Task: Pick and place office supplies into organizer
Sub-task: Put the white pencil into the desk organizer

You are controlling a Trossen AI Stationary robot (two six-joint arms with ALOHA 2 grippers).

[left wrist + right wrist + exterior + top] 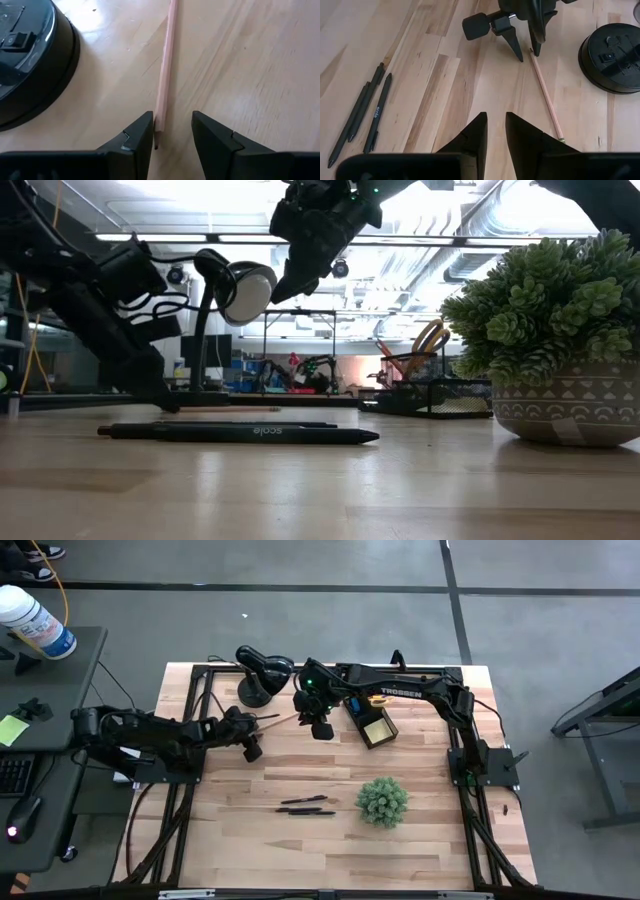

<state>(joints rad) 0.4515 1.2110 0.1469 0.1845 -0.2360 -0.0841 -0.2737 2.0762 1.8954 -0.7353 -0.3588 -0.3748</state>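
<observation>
Pale wooden surface (330, 850) over a grey concrete floor, workshop clutter behind. Nearest lie black pens (305, 805) beside a potted plant (382, 801). The left hand (172, 132) is down at the surface, fingers parted around a bare wooden pencil's (165, 75) tip. The right hand (495, 131), empty, hovers slightly open. Farther back: lamp base (253, 690), organizer (372, 722).

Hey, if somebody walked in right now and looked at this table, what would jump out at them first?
Probably the left gripper, jaws open and lowered astride the tip of a thin wooden pencil beside the black domed desk lamp's round base. Next, the round green spiky plant in its patterned pot near the table's front, with thin black pens lying just left of it. The right gripper hangs above the pencil.
</observation>
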